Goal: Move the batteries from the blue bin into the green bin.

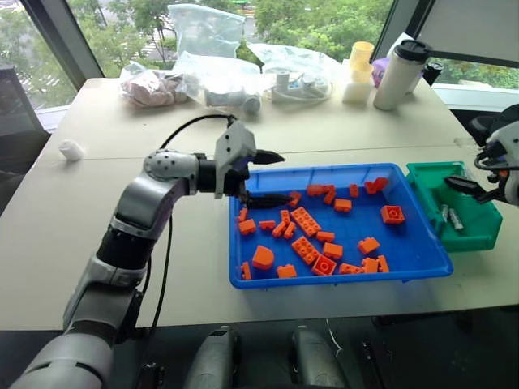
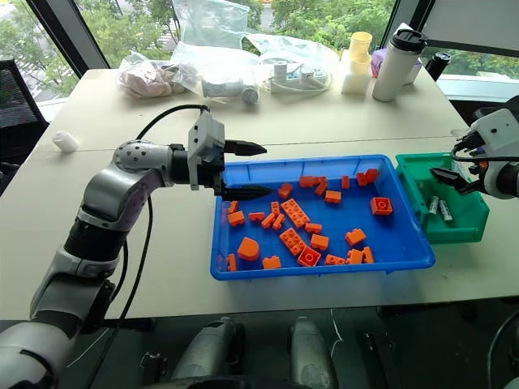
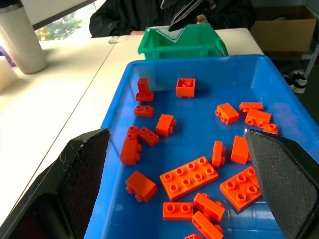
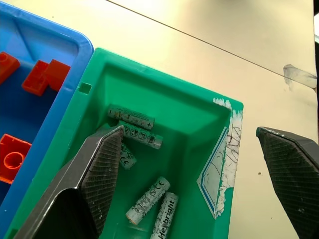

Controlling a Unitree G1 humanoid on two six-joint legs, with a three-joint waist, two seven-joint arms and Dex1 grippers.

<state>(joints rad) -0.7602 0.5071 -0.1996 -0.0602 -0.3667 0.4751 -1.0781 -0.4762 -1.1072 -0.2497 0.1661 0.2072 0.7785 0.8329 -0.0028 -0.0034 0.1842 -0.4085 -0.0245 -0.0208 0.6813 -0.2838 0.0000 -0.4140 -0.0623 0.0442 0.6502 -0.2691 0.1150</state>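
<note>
Our right claw [image 4: 189, 174] hangs wide open and empty over the batteries [image 4: 133, 119] in the green bin [image 1: 430, 174]; our left claw [image 3: 177, 184], open and empty too, should hunt slowly among the orange bricks [image 1: 306, 220] in the blue bin [image 1: 243, 279].

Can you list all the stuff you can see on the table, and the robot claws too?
blue bin: one, bright blue, on the table's near half
orange bricks: many, orange, scattered in the blue bin
green bin: one, green, at the blue bin's right end
batteries: about five, silver-grey, in the green bin
tumbler: one, white with black lid, far side
plastic bags: several, clear, far side
left claw: open, over the blue bin's left end
right claw: open, above the green bin
</note>
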